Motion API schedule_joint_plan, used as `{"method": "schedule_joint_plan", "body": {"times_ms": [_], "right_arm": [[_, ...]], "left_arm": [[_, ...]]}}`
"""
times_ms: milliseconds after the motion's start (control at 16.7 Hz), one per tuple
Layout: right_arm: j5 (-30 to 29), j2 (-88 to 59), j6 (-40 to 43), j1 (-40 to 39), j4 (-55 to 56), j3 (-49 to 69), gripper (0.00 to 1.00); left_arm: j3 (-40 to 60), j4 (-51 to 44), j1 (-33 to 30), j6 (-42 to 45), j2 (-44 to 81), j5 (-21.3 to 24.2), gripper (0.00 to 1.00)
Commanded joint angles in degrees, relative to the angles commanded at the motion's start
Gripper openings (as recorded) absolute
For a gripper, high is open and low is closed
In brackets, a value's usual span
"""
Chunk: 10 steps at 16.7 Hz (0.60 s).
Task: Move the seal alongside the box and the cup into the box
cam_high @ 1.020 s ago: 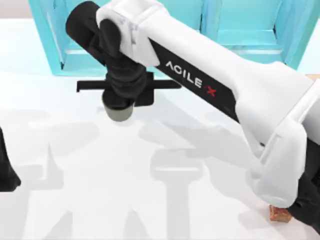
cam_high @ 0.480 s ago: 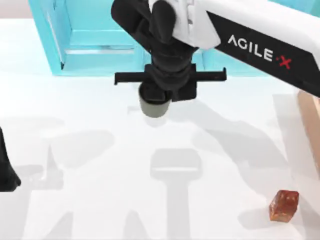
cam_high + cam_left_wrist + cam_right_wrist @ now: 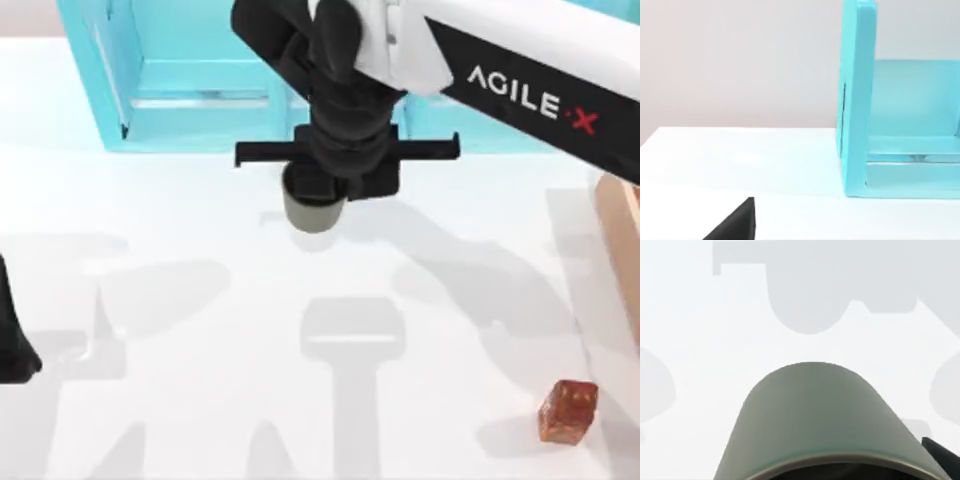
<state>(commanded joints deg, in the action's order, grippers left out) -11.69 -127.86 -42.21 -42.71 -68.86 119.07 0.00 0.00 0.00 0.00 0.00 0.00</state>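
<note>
The dark olive-grey cup [image 3: 312,214] hangs above the table, in front of the turquoise cabinet, with my right gripper [image 3: 320,192] shut on it from above. The right wrist view has the cup's [image 3: 815,420] tapered wall close up, with its shadow on the white table beyond. The reddish-brown seal [image 3: 568,411] stands on the table at the front right, well apart from the cup. A strip of the tan box [image 3: 622,232] lies at the right edge, behind the seal. My left gripper [image 3: 12,345] is parked at the table's left edge.
The big turquoise shelf cabinet [image 3: 180,95] runs along the back of the table, and one of its side panels [image 3: 857,100] stands near the left arm. White table [image 3: 200,400] lies between the cup and the seal.
My right arm has carried the cup to the right, from left of centre to about the middle. The seal, half hidden under the arm before, is in plain sight. The left arm has not moved.
</note>
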Motion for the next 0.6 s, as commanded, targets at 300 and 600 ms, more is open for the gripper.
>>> {"method": "schedule_joint_plan", "body": {"times_ms": [300,600], "right_arm": [[1.86,6.24,10.22,9.70,-0.26,-7.53,0.00],[5.03,18.79,28.62,27.75,-0.77,-22.73,0.00]], "left_arm": [[0.00,0.00,0.00,0.00,0.00,0.00,1.00],[0.00,0.00,0.00,0.00,0.00,0.00,1.00]]}}
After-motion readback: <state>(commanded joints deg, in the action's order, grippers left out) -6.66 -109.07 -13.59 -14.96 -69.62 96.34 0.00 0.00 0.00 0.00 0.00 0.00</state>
